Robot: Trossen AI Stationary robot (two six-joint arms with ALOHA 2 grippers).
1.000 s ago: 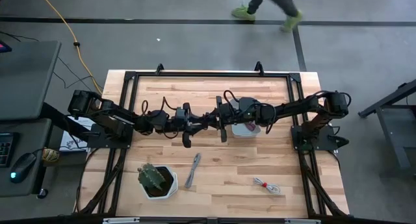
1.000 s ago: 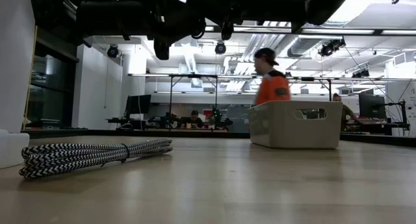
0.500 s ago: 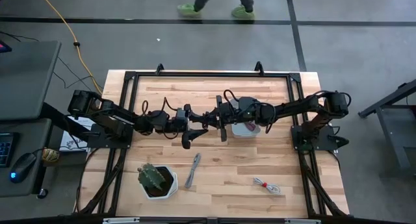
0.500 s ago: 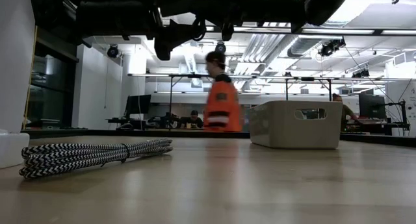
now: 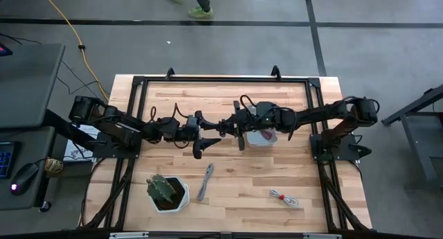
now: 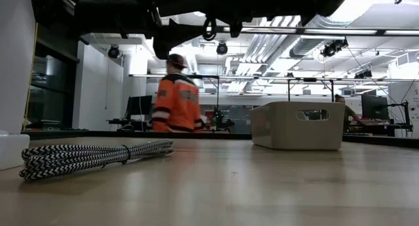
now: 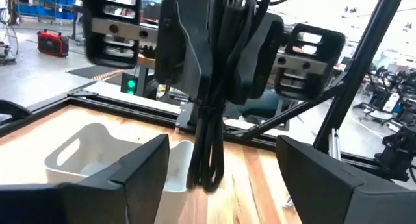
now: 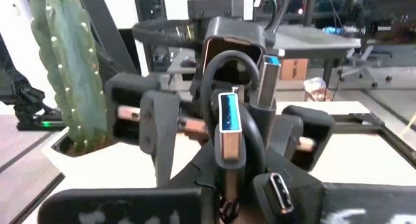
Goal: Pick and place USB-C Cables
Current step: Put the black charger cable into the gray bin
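Where arms meet: black cable (image 7: pixel 209 130) hangs vertical from right gripper (image 5: pixel 239 123), fingers clamped.
Left gripper (image 5: pixel 205 140): fingers spread, counter (image 5: pixel 235 183) clear below.

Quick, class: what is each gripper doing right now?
Left gripper: open, holding nothing.
Right gripper: shut on the black cable.

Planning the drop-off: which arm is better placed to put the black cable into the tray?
Right. The right hand is shut on the black cable beside the tray; the left hand is open and empty.
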